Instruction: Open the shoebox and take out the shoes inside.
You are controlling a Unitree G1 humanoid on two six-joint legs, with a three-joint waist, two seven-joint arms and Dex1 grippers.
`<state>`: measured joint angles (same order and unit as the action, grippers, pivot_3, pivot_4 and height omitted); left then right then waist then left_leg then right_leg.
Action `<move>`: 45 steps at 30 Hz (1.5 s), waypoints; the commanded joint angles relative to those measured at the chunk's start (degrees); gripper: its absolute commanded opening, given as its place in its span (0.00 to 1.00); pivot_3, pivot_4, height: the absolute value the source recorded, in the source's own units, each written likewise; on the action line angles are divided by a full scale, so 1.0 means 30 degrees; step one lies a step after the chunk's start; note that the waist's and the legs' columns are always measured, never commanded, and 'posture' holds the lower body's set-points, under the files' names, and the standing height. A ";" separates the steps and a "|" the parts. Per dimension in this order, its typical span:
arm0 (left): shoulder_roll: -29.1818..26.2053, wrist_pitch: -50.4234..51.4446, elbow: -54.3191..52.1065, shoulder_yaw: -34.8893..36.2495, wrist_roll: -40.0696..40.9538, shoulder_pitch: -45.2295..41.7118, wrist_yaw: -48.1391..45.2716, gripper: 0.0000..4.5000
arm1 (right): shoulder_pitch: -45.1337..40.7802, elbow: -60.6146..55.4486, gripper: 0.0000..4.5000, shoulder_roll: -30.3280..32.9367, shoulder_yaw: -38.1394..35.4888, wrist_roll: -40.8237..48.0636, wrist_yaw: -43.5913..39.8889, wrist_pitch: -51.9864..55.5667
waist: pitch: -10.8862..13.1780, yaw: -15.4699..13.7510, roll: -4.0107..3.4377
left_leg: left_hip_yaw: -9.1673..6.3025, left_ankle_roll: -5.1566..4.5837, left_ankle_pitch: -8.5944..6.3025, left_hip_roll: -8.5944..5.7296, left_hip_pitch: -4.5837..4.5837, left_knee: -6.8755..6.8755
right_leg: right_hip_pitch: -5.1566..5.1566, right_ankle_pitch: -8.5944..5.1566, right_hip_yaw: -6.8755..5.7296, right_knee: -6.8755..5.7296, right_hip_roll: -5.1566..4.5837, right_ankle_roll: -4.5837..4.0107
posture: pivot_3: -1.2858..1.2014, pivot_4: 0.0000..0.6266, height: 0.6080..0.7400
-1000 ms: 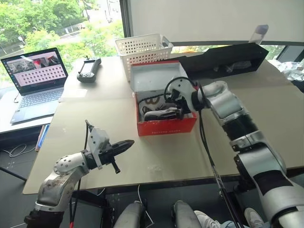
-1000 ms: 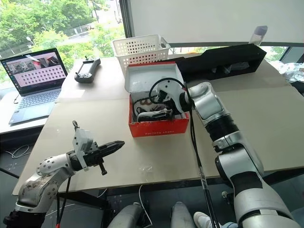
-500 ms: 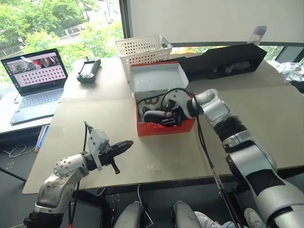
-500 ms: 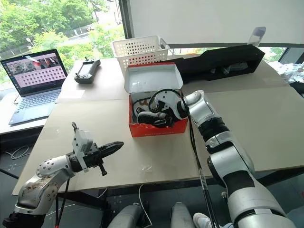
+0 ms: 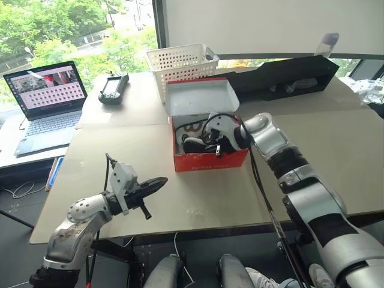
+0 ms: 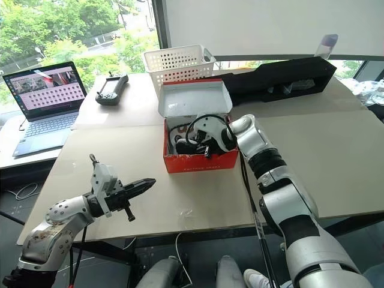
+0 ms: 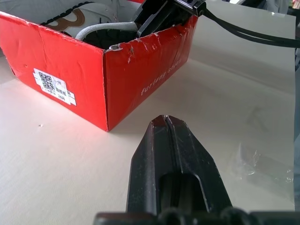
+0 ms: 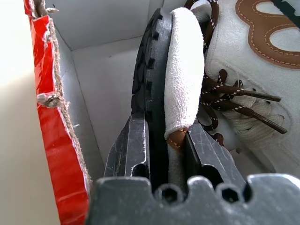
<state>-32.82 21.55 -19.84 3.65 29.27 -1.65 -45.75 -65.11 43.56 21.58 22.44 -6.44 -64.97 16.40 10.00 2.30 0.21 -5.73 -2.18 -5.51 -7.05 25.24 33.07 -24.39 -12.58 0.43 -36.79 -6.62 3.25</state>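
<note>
The red shoebox (image 5: 210, 161) stands open in the middle of the table, its white-lined lid (image 5: 201, 98) tipped up at the back. Two white shoes with brown trim and dark laces lie inside. My right gripper (image 5: 210, 144) reaches down into the box. In the right wrist view its fingers (image 8: 133, 140) are closed on the heel end of one shoe (image 8: 180, 70), one finger on the black sole, the other on the white upper. The other shoe (image 8: 243, 61) lies beside it. My left gripper (image 5: 157, 182) hangs shut and empty over the table, short of the box's front corner (image 7: 105, 89).
A white perforated basket (image 5: 180, 60) stands right behind the box lid. A long black case (image 5: 288, 72) lies at the back right. A laptop (image 5: 45, 96) and a black controller (image 5: 112, 87) sit at the back left. Bare table lies in front of the box.
My right gripper has sunk deeper into the box and its fingers have closed on the shoe's heel. The left arm has stayed still.
</note>
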 commanded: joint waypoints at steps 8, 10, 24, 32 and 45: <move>-0.0332 -0.0314 -0.0315 0.0346 -0.0086 0.0014 -0.0156 0.00 | -0.0153 -0.6158 0.18 0.1363 -0.2205 0.1711 -0.0924 0.2961 | 0.0002 0.0007 0.0000 | 0.0001 0.0000 0.0000 0.0002 0.0006 -0.0012 | -0.0025 -0.0006 0.0015 -0.0002 0.0000 0.0002 | 0.52 0.24 0.99; -0.0354 -0.0330 -0.0274 0.0326 -0.0104 0.0005 -0.0207 0.00 | -0.0359 -0.7018 0.18 0.1376 -0.2985 0.2589 -0.0924 0.4392 | 0.0002 0.0027 0.0000 | 0.0001 0.0001 -0.0001 0.0006 0.0006 -0.0014 | -0.0026 -0.0032 0.0023 -0.0004 0.0001 0.0042 | 0.52 0.24 0.99; -0.0283 -0.0438 -0.0018 0.0221 -0.0201 -0.0125 -0.0373 0.00 | -0.2502 -0.3109 0.18 0.3037 -0.9565 0.4315 0.7025 0.4563 | 0.0003 -0.0278 0.0001 | 0.0006 0.0002 -0.0002 0.0002 0.0022 -0.0019 | -0.0031 -0.0015 0.0020 0.0013 -0.0025 0.0005 | 0.52 0.24 0.99; -0.0179 -0.0628 0.0553 -0.0048 -0.0432 -0.0498 -0.0740 0.00 | -0.1138 0.4563 0.18 0.6159 -0.4081 -0.4212 1.6214 -0.3772 | 0.0005 -0.0457 0.0006 | 0.0058 0.0000 0.0000 -0.0011 0.0023 -0.0033 | -0.0020 -0.0050 0.0026 0.0038 -0.0050 -0.0086 | 0.52 0.24 0.99; 0.0061 -0.0634 0.0545 -0.0366 -0.0842 -0.0422 -0.0837 0.00 | 0.1360 1.0912 0.38 0.4593 -0.1091 -0.7198 1.7931 -0.5160 | 0.0023 0.0280 0.0000 | 0.0134 -0.0042 0.0029 0.0043 -0.0049 0.0053 | 0.0061 -0.0065 0.0097 -0.0015 0.0027 -0.0117 | 0.52 0.24 0.99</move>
<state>-32.52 21.12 -17.07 2.26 27.05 -3.09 -48.11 -61.06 75.99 36.67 23.03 -32.61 -6.01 0.13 10.06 3.14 0.21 -5.34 -2.29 -5.44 -6.92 24.96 33.26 -24.07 -12.84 0.72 -36.83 -6.52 3.00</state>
